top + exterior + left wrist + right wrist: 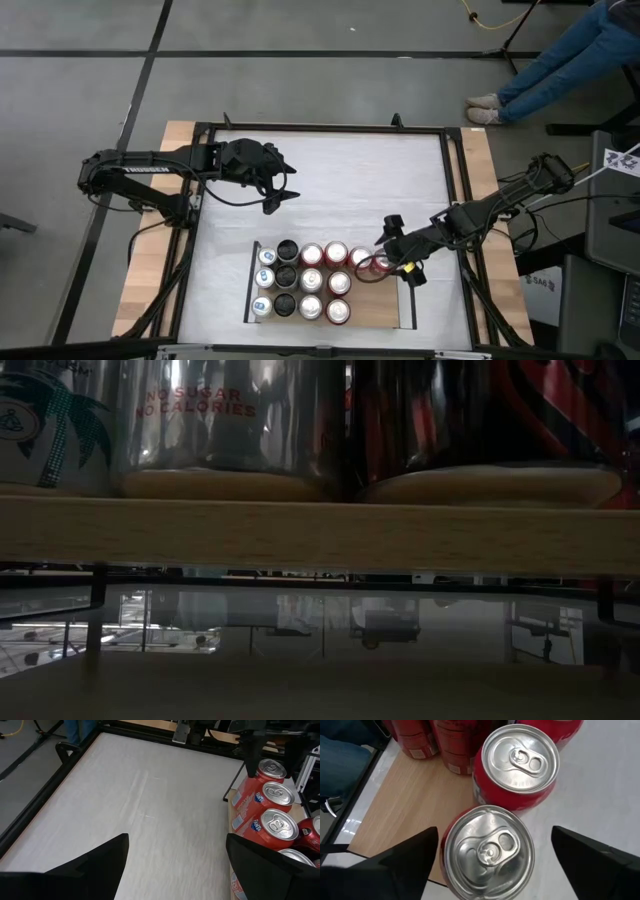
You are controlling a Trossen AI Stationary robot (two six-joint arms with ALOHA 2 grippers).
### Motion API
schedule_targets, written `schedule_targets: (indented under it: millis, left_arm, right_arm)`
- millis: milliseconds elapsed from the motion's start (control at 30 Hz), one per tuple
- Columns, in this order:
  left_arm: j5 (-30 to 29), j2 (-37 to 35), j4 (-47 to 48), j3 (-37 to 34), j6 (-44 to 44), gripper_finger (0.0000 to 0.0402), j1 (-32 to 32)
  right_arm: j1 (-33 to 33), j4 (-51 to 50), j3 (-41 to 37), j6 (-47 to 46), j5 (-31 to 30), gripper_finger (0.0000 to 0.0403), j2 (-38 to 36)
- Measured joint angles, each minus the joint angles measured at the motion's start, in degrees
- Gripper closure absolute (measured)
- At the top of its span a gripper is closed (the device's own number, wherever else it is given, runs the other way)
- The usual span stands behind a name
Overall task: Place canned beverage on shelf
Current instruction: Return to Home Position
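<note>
Here the right gripper (493,830) hangs low over the shelf (385,305), jaws spread wide either side of a red can (489,852) and touching neither flank. That can stands upright at the right end of the shelf's row nearest the table's middle, just beside another red can (520,762). The left gripper (177,839) hovers over the bare white table (150,810), jaws wide and empty

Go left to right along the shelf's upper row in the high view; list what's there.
White-and-blue can → black can → three red cans → last red can, inside the open right pincer → shelf's right rail.
</note>
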State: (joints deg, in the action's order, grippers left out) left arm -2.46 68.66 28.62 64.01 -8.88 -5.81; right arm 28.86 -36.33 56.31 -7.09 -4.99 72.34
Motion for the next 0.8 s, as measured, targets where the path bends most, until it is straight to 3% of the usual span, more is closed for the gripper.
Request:
schedule_targets:
  millis: [200,667,800]
  left_arm:
    - [0.0,0.0,0.0,0.0,0.0,0.0075,0.0]
    - [0.0,0.0,0.0,0.0,0.0,0.0075,0.0]
    - [0.0,0.0,-1.0,0.0,0.0,0.0075,0.0]
  right_arm:
    - [0.0,0.0,0.0,0.0,0.0,0.0004,0.0]
    - [0.0,-1.2,0.1,0.5,0.0,0.0010,-2.2]
    - [0.0,-3.3,3.5,0.5,-0.4,0.0010,-3.6]
